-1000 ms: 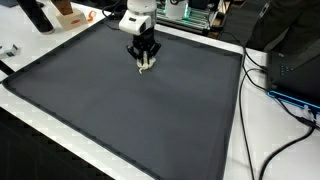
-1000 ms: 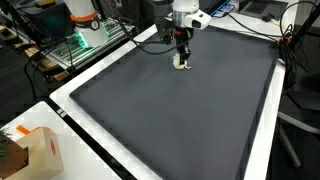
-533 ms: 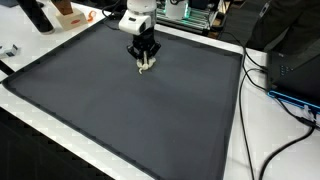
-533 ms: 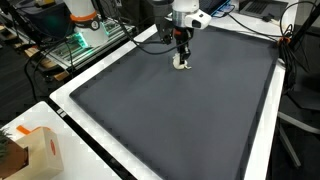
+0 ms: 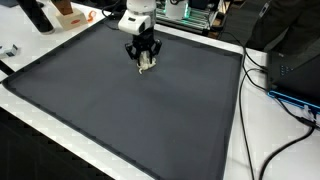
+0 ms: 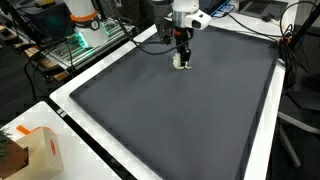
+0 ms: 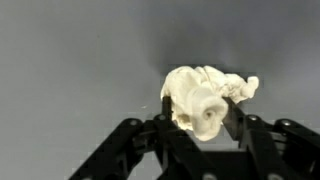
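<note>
The dark mat (image 5: 130, 120) covers nearly all of the white worktop (image 5: 248, 110) and lies just as it did a second ago. A cardboard box (image 6: 40, 150) stands off the mat beyond one corner, and cables (image 5: 290, 95) trail past another edge. Neither has moved.

The gripper (image 5: 146, 65) hangs tip down over the mat, close to the edge on the arm's own side and well apart from the other three edges. That is the same spot as a second ago. What has changed is its jaws: then they were pinched almost together, and now they stand partly apart, at a middling width.

In the wrist view the two fingers (image 7: 240, 125) flank a small cream lump (image 7: 205, 95), crumpled and soft-looking, with little or no gap on either side. I cannot tell whether they press it or merely bracket it.

The lump sits at the fingertips, low over the mat, with a soft shadow around it. Whether it rests on the mat is unclear. In one exterior view more of it shows between the fingers than a second ago.

Judging by the wider jaws, the hold on the lump is slackening, so it may be gripped or already free.
</note>
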{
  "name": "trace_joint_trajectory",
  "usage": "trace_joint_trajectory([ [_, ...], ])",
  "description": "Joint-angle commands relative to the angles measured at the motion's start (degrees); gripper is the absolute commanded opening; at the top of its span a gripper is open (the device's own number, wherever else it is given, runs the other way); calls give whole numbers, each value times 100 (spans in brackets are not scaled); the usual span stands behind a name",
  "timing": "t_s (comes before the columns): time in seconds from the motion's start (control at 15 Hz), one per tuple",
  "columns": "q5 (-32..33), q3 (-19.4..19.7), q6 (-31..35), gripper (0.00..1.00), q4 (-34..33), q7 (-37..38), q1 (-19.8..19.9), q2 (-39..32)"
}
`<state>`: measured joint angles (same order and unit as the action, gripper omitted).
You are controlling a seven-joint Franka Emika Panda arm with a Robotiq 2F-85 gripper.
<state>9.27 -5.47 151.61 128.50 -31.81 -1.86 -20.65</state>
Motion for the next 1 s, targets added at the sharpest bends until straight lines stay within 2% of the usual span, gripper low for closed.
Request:
trace_joint_trajectory([
  [0.0,90,-66,-60,85,34,64,89,27],
  [0.13,92,-71,-71,99,40,73,82,51],
  [0.2,91,-72,-70,100,43,79,80,62],
  [0.6,194,-10,-92,100,85,316,-35,231],
  [0.93,485,33,-440,100,139,597,-152,706],
])
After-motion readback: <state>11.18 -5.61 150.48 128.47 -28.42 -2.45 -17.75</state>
